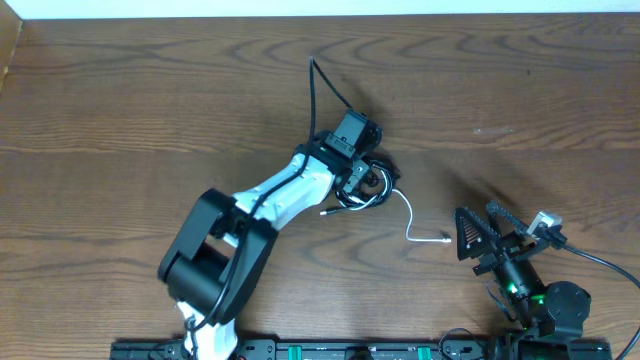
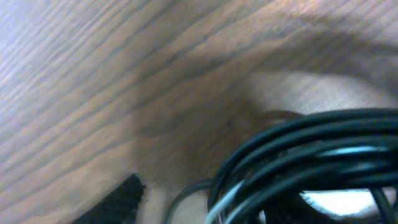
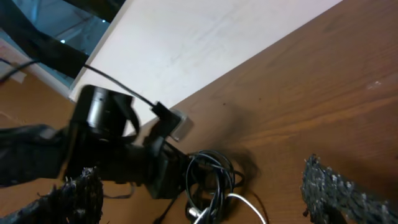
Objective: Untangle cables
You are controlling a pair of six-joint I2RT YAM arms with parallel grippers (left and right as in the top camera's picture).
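Cables (image 1: 381,188) are noted bunched in one coil at mid-surface (image 1: 150,100), the black loops overlapped. Only the white cable (image 1: 410,215) is trailed out toward the right fingers (image 1: 482,225). The left fingers (image 1: 364,182) are set over the coil; whether anything is clamped cannot be told. The right fingers are spread wide, with nothing held, apart from the coil. Separation is judged barely begun, with black and white strands left to part.

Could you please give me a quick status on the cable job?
Left gripper down at the cables, grip unclear. Right gripper open, apart from them. Black ones bunched, white end trailing out. No obstruction seen.
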